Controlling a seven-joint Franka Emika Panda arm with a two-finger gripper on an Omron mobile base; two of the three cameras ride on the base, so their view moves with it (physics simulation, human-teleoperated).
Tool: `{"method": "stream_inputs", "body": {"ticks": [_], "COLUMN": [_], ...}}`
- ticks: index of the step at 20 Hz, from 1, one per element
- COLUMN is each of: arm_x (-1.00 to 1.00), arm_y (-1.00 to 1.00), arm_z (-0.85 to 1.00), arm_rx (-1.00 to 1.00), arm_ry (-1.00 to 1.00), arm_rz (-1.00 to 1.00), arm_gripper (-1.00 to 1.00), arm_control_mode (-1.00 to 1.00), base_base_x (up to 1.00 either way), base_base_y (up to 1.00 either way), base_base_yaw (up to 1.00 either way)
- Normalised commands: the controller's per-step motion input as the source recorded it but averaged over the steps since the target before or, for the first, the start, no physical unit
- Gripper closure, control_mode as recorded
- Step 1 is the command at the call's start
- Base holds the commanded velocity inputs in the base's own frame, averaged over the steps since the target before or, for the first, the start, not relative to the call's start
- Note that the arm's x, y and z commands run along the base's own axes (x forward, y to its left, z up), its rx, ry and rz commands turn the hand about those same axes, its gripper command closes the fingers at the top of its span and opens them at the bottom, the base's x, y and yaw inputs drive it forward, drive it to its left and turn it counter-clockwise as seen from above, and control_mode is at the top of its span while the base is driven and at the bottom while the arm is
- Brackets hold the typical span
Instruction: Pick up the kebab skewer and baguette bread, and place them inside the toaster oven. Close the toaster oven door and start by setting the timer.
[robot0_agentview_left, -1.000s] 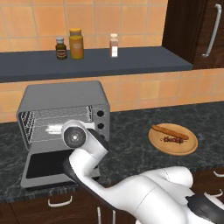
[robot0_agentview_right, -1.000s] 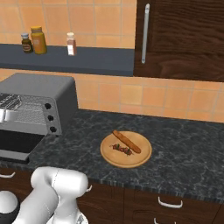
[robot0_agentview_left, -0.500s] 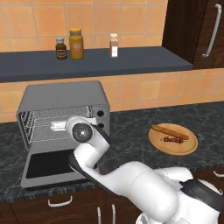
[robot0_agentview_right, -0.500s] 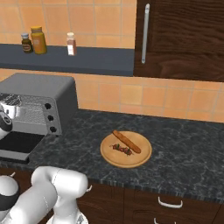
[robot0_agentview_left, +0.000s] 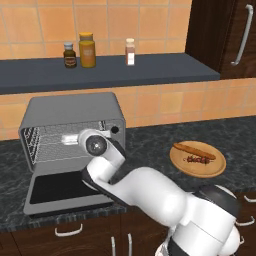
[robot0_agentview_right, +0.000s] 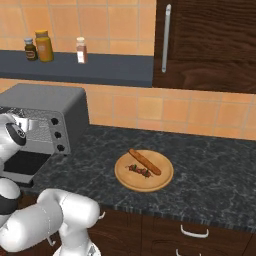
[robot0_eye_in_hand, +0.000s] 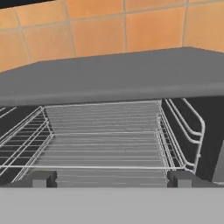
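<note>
Raised since earlier, spread end effector (robot0_eye_in_hand: 109, 178) faces grey toaster oven (robot0_agentview_left: 75, 112), door (robot0_agentview_left: 60, 189) dropped open.

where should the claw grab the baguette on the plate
Grip the baguette across its middle, coming straight down from above. It lies flat on the plate, long and slim with tapered ends, so the middle looks thickest and best balanced. Set the jaws across its width, minding the skewer lying close beside it.

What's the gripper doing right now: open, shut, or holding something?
Gripper: open and empty, fingertips spread wide in front of the toaster oven and its wire rack.
</note>
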Motion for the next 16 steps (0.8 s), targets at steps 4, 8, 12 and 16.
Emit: {"method": "stream_inputs", "body": {"ticks": [4, 8, 12, 16], "arm_x": [0.39, 0.2, 0.15, 0.35], "arm_y": [0.35, 0.32, 0.24, 0.12], "arm_z": [-0.21, -0.12, -0.01, -0.11], "arm_rx": [0.0, 0.0, 0.0, -0.01], "arm_ry": [0.0, 0.0, 0.0, 0.0], "arm_rz": [-0.09, -0.07, -0.02, 0.0], "arm_gripper": [-1.0, -1.0, -1.0, -1.0], "arm_control_mode": [-1.0, -1.0, -1.0, -1.0], "base_base_x": [0.0, 0.0, 0.0, 0.0], "base_base_y": [0.0, 0.0, 0.0, 0.0], "base_base_yaw": [0.0, 0.0, 0.0, 0.0]}}
